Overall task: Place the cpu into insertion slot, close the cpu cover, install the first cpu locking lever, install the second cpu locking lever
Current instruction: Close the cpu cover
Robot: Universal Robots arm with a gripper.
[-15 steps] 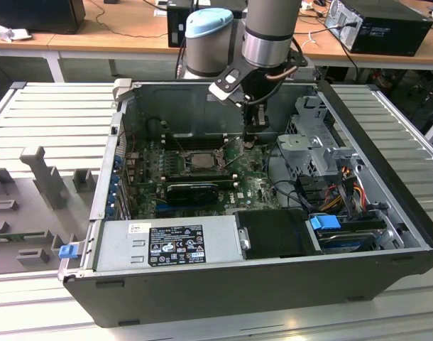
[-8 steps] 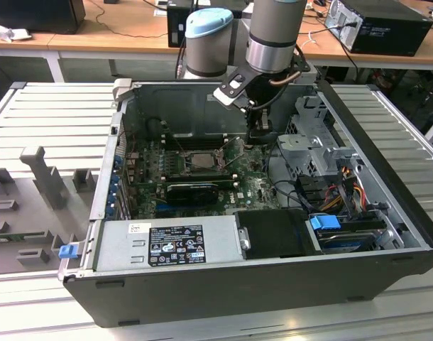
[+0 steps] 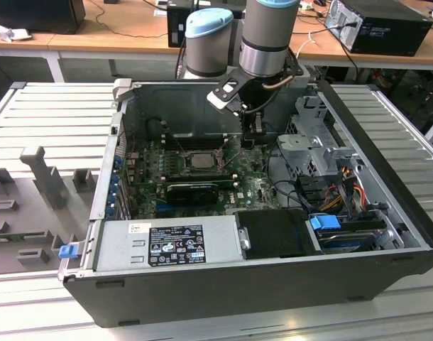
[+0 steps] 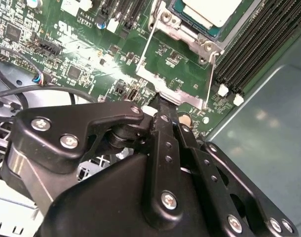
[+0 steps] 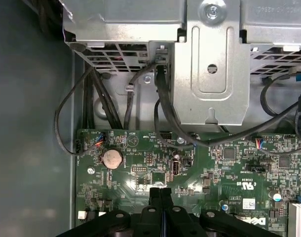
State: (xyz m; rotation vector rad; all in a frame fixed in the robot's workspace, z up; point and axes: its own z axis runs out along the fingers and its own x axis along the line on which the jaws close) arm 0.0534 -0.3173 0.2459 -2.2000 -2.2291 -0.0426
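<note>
The cpu (image 4: 212, 10) is seen seated in the insertion slot (image 4: 179, 30), pale face up. In the second wrist view the cpu cover (image 4: 182, 93) is shown standing open off the slot, with green board visible through its window. The gripper (image 4: 159, 102) is held right at the cover's edge farthest from the slot, and whether that edge is pinched cannot be told. In the first wrist view the fingers (image 5: 154, 205) are shown pressed together above the board, with a coin cell (image 5: 111, 158) and a drive cage (image 5: 209, 64) beyond them. In the exterior view the graphics card (image 3: 195, 190) is seen just beside the slot, and the arm (image 3: 270, 35) is seen reaching down into the case (image 3: 223, 291).
</note>
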